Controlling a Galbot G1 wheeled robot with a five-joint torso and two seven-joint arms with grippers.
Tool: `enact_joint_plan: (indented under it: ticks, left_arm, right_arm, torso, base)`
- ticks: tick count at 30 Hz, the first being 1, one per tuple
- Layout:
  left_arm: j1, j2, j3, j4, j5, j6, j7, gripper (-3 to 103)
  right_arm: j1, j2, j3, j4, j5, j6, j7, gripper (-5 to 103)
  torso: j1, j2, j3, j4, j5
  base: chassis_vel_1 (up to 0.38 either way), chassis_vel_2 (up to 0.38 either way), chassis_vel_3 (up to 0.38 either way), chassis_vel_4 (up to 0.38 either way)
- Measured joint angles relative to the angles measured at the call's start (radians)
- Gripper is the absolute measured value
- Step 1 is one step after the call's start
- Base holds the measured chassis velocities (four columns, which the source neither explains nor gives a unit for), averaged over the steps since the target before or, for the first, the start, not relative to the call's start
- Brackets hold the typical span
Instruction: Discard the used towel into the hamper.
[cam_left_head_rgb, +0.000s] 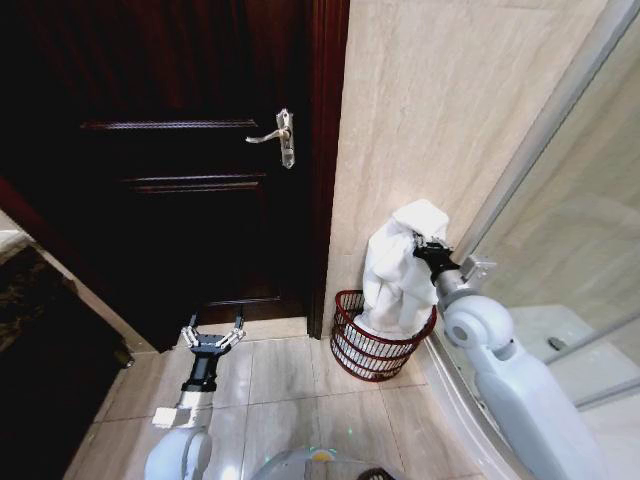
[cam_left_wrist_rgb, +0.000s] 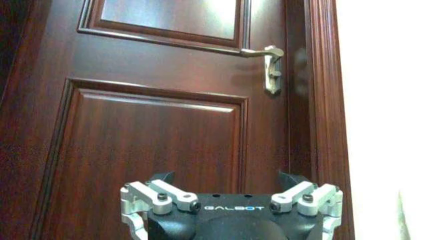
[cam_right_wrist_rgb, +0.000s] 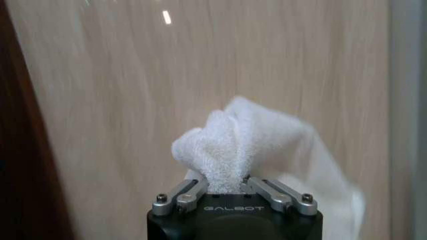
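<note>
A white towel (cam_left_head_rgb: 398, 270) hangs bunched from my right gripper (cam_left_head_rgb: 425, 247), which is shut on its upper part. In the right wrist view the towel (cam_right_wrist_rgb: 227, 145) bulges out between the fingers (cam_right_wrist_rgb: 183, 192). Its lower end reaches down into the hamper (cam_left_head_rgb: 350, 345), a round dark red wire basket standing on the floor against the beige wall. My left gripper (cam_left_head_rgb: 212, 335) is held low over the floor tiles in front of the dark door, open and holding nothing; its fingers (cam_left_wrist_rgb: 157, 195) also appear in the left wrist view.
A dark wooden door (cam_left_head_rgb: 170, 160) with a silver lever handle (cam_left_head_rgb: 280, 135) stands left of the hamper. A glass shower screen (cam_left_head_rgb: 560, 200) and its curved sill lie to the right. A dark counter edge (cam_left_head_rgb: 40, 300) runs along the left.
</note>
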Motion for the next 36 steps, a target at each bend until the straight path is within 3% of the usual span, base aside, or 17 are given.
enact_joint_plan:
  ticks: [3, 5, 6, 7, 8, 10, 17, 23, 27, 36]
  left_arm:
    - [-0.006, -0.005, 0.004, -0.005, 0.01, 0.008, -0.001, 100]
    - [-0.006, -0.006, 0.004, -0.007, 0.01, 0.009, -0.002, 100]
    - [-0.007, -0.007, 0.004, -0.011, 0.011, 0.011, -0.003, 100]
    - [-0.007, -0.008, 0.003, -0.012, 0.011, 0.011, -0.003, 100]
    - [-0.007, -0.008, 0.003, -0.012, 0.011, 0.011, -0.003, 100]
    - [-0.004, -0.013, -0.002, -0.011, 0.01, 0.007, -0.004, 100]
    - [0.015, -0.02, -0.011, -0.008, 0.004, -0.012, -0.003, 100]
    - [0.024, -0.018, -0.022, -0.006, -0.008, -0.022, -0.003, 100]
    - [0.024, -0.015, -0.024, -0.002, -0.012, -0.022, -0.003, 100]
    - [0.003, -0.011, -0.017, 0.008, -0.011, -0.01, -0.004, 100]
  right_arm:
    - [-0.006, 0.065, -0.026, -0.091, 0.25, -0.102, 0.137, 12]
    - [0.002, 0.075, -0.028, -0.122, 0.3, -0.12, 0.161, 12]
    - [0.022, 0.087, -0.028, -0.175, 0.407, -0.148, 0.22, 12]
    - [0.035, 0.091, -0.027, -0.199, 0.469, -0.161, 0.259, 12]
    - [0.035, 0.091, -0.027, -0.199, 0.469, -0.161, 0.259, 12]
    - [0.083, 0.104, -0.021, -0.282, 0.632, -0.194, 0.362, 12]
    - [0.189, 0.119, -0.024, -0.5, 0.695, -0.229, 0.377, 12]
    - [0.234, 0.147, -0.024, -0.645, 0.675, -0.23, 0.356, 12]
    - [0.23, 0.17, -0.023, -0.695, 0.652, -0.229, 0.343, 12]
    - [0.229, 0.246, -0.02, -0.863, 0.486, -0.227, 0.248, 11]
  torso:
    - [0.0, 0.0, 0.0, 0.0, 0.0002]
    - [0.0, 0.0, 0.0, 0.0001, 0.0005]
    - [0.0, 0.0, 0.0, 0.0002, 0.0002]
    - [0.0, 0.0, 0.0, 0.0001, -0.0001]
    - [0.0, 0.0, 0.0, 0.0001, -0.0001]
    - [0.0, 0.0, 0.0, 0.0001, 0.0]
    - [0.0, 0.0, 0.0, 0.0002, -0.0003]
    - [0.0, 0.0, 0.0, 0.0002, -0.0001]
    - [0.0, 0.0, 0.0, 0.0002, -0.0001]
    - [0.0, 0.0, 0.0, 0.0003, -0.0001]
  base:
    - [0.0, 0.0, 0.0, 0.0]
    - [0.0, 0.0, 0.0, 0.0]
    - [0.0, 0.0, 0.0, 0.0]
    - [0.0, 0.0, 0.0, 0.0]
    - [0.0, 0.0, 0.0, 0.0]
    - [0.0, 0.0, 0.0, 0.0]
    - [0.0, 0.0, 0.0, 0.0]
    - [0.0, 0.0, 0.0, 0.0]
    - [0.0, 0.0, 0.0, 0.0]
    - [0.0, 0.0, 0.0, 0.0]
